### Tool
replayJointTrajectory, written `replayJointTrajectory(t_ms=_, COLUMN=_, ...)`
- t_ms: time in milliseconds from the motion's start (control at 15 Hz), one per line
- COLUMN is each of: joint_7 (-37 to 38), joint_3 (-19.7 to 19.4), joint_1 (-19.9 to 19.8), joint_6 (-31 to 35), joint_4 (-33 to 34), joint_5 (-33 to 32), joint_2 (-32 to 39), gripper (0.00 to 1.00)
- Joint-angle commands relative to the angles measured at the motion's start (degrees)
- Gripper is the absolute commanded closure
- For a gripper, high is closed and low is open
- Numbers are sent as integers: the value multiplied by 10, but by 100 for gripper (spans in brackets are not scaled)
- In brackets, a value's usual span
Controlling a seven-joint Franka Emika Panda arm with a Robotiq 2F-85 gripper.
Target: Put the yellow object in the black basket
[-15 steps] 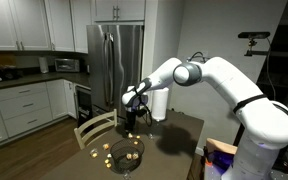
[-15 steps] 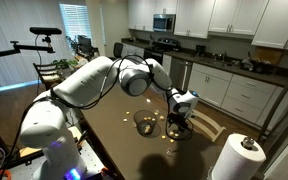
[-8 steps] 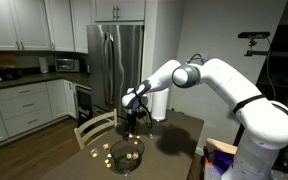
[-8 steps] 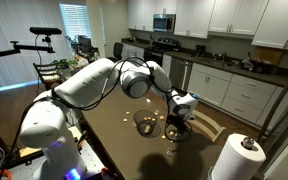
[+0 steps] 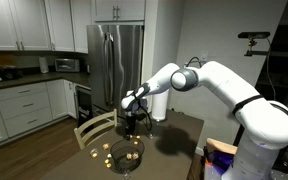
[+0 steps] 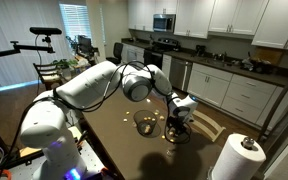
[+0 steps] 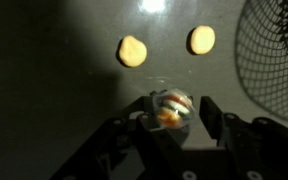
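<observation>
In the wrist view my gripper [image 7: 176, 110] is closing around a small clear ball [image 7: 168, 106] with orange, red and green inside, on the dark table. Two flat round yellow pieces [image 7: 133, 51] [image 7: 201, 40] lie on the table beyond it. The black wire basket [image 7: 276, 55] shows at the right edge, apart from the gripper. In both exterior views the gripper [image 5: 131, 120] [image 6: 178, 122] hangs low over the table, with the basket [image 5: 126, 153] beside it and small yellow pieces [image 5: 106, 150] scattered around.
A white paper-towel roll [image 6: 239, 158] stands on the table [image 6: 114, 130] near one corner. A wooden chair [image 5: 94, 130] is pushed against the table's side. Kitchen cabinets and a fridge [image 5: 117, 60] stand behind.
The arm has sunk slightly toward the table and the gripper is closing around the ball. Nothing else has moved.
</observation>
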Motion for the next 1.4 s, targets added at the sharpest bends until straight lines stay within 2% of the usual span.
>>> replayJointTrajectory(t_ms=0, joint_7=16, joint_3=-2, joint_1=3, joint_6=-26, joint_4=33, joint_5=-8, joint_2=19, gripper=80)
replayJointTrajectory(t_ms=133, joint_7=18, joint_3=-3, joint_1=4, joint_6=-35, joint_4=38, joint_5=-8, joint_2=19, gripper=90)
replayJointTrajectory(t_ms=200, joint_7=20, joint_3=-4, joint_1=5, joint_6=-41, joint_4=39, joint_5=-8, joint_2=17, gripper=91)
replayJointTrajectory(t_ms=600, joint_7=52, joint_3=-17, joint_1=20, joint_6=-67, joint_4=17, joint_5=-17, joint_2=-15, gripper=92)
replayJointTrajectory(t_ms=933, joint_7=92, joint_3=-34, joint_1=49, joint_6=-80, joint_4=-17, joint_5=-33, joint_2=-63, gripper=92)
replayJointTrajectory(t_ms=1333, joint_7=144, joint_3=-49, joint_1=95, joint_6=-65, joint_4=-100, joint_5=-63, joint_2=-144, gripper=92)
